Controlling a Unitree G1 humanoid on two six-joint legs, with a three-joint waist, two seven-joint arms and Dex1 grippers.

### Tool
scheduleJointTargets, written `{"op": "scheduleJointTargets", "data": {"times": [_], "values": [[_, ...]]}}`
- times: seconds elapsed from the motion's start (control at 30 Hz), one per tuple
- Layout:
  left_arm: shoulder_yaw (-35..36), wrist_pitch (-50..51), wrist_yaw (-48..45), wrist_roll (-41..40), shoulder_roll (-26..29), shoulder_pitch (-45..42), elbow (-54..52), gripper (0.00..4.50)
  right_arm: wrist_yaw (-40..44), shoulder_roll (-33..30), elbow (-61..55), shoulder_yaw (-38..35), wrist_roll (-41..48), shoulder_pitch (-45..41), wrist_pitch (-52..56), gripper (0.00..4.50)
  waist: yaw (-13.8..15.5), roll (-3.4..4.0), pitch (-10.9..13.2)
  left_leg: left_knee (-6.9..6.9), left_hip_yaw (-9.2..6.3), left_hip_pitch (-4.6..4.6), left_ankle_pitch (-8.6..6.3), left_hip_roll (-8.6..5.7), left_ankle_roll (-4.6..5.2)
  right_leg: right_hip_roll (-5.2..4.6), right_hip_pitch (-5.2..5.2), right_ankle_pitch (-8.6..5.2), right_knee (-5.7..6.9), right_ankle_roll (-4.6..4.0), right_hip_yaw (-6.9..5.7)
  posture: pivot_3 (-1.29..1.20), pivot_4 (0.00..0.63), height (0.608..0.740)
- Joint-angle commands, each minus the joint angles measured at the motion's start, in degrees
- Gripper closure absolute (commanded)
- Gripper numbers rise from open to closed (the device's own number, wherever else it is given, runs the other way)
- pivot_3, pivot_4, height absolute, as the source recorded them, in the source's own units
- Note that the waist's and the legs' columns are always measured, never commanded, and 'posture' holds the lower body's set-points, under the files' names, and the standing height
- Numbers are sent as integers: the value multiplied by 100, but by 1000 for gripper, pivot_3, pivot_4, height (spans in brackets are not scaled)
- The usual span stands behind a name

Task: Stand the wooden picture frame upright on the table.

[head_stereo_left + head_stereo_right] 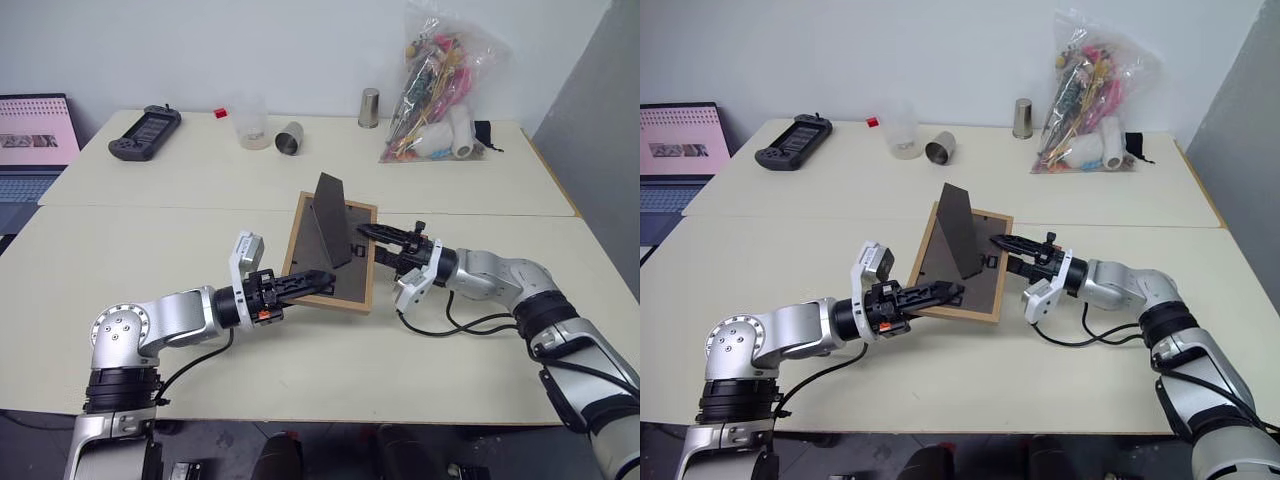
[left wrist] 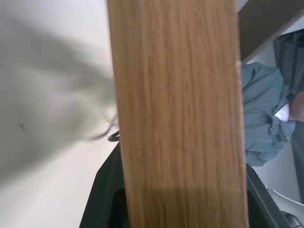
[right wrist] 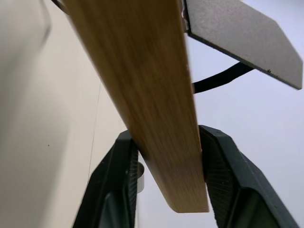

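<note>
The wooden picture frame [image 1: 368,262] hangs tilted just above the table [image 1: 150,250], dark back panel facing up and its fold-out stand [image 1: 328,215] sticking up. My left gripper [image 1: 316,284] is shut on the frame's near left corner; its wrist view has the light-wood edge [image 2: 178,118] running between its black fingers [image 2: 102,199]. My right gripper [image 1: 373,240] comes in from the right and is shut on the frame's right edge. In the right wrist view both fingers [image 3: 118,185] press the wood rail [image 3: 142,95], with the stand [image 3: 242,35] beyond.
On the far half of the table lie a black game controller [image 1: 145,131], a clear plastic cup [image 1: 251,124], a tipped metal cup [image 1: 290,138], an upright metal cup [image 1: 369,107] and a bag of colourful items [image 1: 440,95]. A laptop [image 1: 30,150] stands at the left. A person's grey-blue jacket [image 2: 266,118] appears behind.
</note>
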Motion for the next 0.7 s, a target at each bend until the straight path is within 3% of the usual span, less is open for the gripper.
{"op": "scheduleJointTargets", "data": {"times": [0.03, 0.07, 0.13, 0.3, 0.53, 0.63, 0.7], "values": [[55, -84, -96, -159, 68, -21, -229, 3215, -338, -81, -109, 21, 33, -139, -41, 3037, 2, 0, 0, 0, 0, 0, 0, 0, 0, 0, 0, 0, 0, 0, 0, 0, 150, 740], [49, -90, -105, -159, 91, -23, -231, 3215, -383, -89, -120, 30, 23, -146, -34, 3037, 2, 0, 0, 0, 0, 0, 0, 0, 0, 0, 0, 0, 0, 0, 0, 0, 150, 740], [68, -87, -138, -159, 109, -13, -225, 2532, -433, -103, -148, 41, 20, -149, -29, 3040, 3, 0, 0, 0, 0, -1, 0, -1, 1, -1, 0, 0, 0, 0, 0, 0, 150, 740], [296, -62, -307, -159, 333, -113, -22, 1536, -522, -185, -219, 60, 49, -122, -77, 3209, -1, 0, 0, 0, 0, 0, 0, -1, 1, 0, 0, 0, 2, 0, 0, 0, 150, 740], [792, 49, -279, -159, 1094, -564, 775, 27, -460, -274, -153, 90, 170, -55, -261, 3216, -5, 0, 0, 2, -5, 0, -5, -1, 9, 1, -1, 0, 6, 0, -4, 0, 150, 740], [801, -63, -223, -158, 1550, -507, 706, 0, -135, -220, 97, 70, 538, -67, -295, 3217, -16, -1, 1, 1, -4, 0, -4, -2, 8, 0, -1, 0, 6, -1, -3, 0, 150, 740], [854, -245, -322, 540, 1794, -557, 352, 0, 627, -109, 397, 68, 1484, -76, -308, 3217, -14, -1, 1, 0, -4, 1, -4, -2, 9, -1, -1, -1, 7, -1, -2, 0, 150, 740]]}}
